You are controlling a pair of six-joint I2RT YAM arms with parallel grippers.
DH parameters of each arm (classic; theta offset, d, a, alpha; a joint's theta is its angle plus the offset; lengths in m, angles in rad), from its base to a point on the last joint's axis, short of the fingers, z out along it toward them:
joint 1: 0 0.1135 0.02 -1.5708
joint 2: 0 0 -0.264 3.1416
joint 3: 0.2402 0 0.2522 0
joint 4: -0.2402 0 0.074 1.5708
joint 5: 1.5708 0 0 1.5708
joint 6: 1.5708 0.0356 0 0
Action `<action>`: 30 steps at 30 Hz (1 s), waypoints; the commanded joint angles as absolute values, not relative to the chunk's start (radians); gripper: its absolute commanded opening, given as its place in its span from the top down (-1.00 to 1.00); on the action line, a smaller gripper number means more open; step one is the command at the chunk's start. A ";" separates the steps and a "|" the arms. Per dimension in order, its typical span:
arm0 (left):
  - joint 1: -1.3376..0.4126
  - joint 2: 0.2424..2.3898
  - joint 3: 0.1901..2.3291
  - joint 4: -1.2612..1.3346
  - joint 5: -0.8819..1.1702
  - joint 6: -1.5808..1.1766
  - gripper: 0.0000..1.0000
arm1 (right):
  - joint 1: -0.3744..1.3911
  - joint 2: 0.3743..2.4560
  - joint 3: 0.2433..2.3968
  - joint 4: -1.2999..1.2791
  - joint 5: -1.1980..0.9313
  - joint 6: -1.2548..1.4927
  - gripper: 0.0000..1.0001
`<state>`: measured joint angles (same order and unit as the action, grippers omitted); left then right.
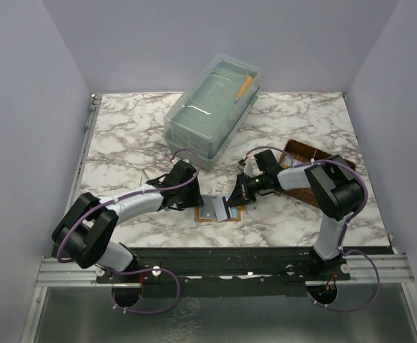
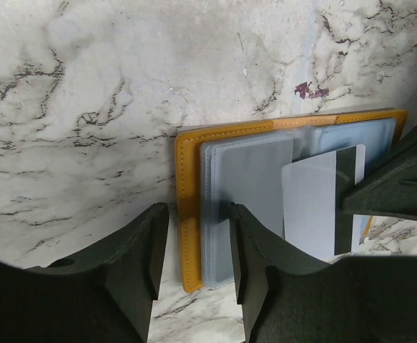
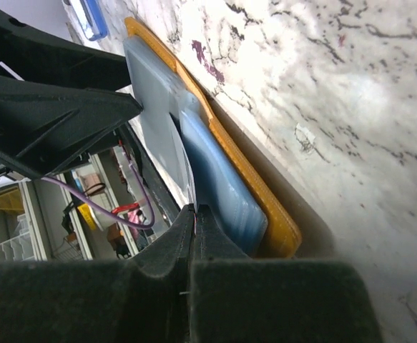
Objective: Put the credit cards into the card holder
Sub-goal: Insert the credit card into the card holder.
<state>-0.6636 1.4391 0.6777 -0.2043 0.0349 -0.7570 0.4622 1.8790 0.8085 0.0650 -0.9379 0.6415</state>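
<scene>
Orange card holder (image 2: 188, 186) open flat on marble table (image 2: 86, 107) (grey pockets (image 2: 247, 186) inside). Left gripper (image 2: 197, 239) jaws narrowly apart over its stitched edge; right gripper (image 3: 194, 214) pinched on a thin pale card (image 2: 308, 207).

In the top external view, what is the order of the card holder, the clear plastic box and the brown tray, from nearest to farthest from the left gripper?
1. card holder, at the fingertips of the left gripper.
2. clear plastic box, behind it, toward the far edge.
3. brown tray, out on the right side.
</scene>
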 commanded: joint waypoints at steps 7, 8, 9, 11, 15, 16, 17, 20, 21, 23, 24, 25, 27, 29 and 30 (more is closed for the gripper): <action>-0.678 1.463 0.629 -0.232 0.019 -0.761 0.11 | 0.481 1.908 0.770 0.284 -0.860 0.713 0.99; -0.678 1.462 0.629 -0.230 0.021 -0.761 0.12 | 0.481 1.906 0.765 0.299 -0.850 0.716 0.99; -0.678 1.462 0.629 -0.230 0.023 -0.760 0.12 | 0.484 1.902 0.761 0.310 -0.836 0.716 0.99; -0.678 1.462 0.629 -0.230 0.027 -0.761 0.14 | 0.485 1.895 0.752 0.340 -0.809 0.721 0.99; -0.681 1.459 0.627 -0.229 0.032 -0.762 0.16 | 0.495 1.896 0.742 0.380 -0.785 0.723 1.00; -0.680 1.457 0.626 -0.229 0.033 -0.764 0.16 | 0.499 1.895 0.736 0.391 -0.782 0.732 0.99; -0.681 1.456 0.625 -0.229 0.035 -0.767 0.17 | 0.504 1.892 0.726 0.411 -0.778 0.746 0.99; -0.681 1.447 0.621 -0.223 0.049 -0.782 0.18 | 0.535 1.873 0.669 0.504 -0.754 0.837 0.99; -0.683 1.443 0.619 -0.223 0.053 -0.791 0.18 | 0.552 1.867 0.654 0.532 -0.746 0.872 0.99; -0.683 1.430 0.615 -0.220 0.052 -0.804 0.18 | 0.582 1.853 0.633 0.567 -0.731 0.915 0.99; -0.683 1.423 0.614 -0.219 0.049 -0.811 0.18 | 0.592 1.841 0.625 0.554 -0.715 0.920 0.99; -0.683 1.417 0.613 -0.220 0.048 -0.816 0.18 | 0.595 1.826 0.618 0.532 -0.697 0.918 0.99; -0.682 1.404 0.611 -0.220 0.051 -0.829 0.16 | 0.595 1.787 0.608 0.474 -0.661 0.896 0.82; -0.683 1.390 0.605 -0.221 0.055 -0.840 0.12 | 0.595 1.762 0.625 0.386 -0.645 0.853 0.56; -0.682 1.382 0.601 -0.221 0.055 -0.843 0.10 | 0.595 1.748 0.637 0.333 -0.630 0.833 0.49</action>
<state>-0.6716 1.4101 0.6380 -0.1699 0.0368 -0.8112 0.5877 1.8069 0.6254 0.4740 -0.7280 0.8848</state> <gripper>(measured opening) 0.427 0.200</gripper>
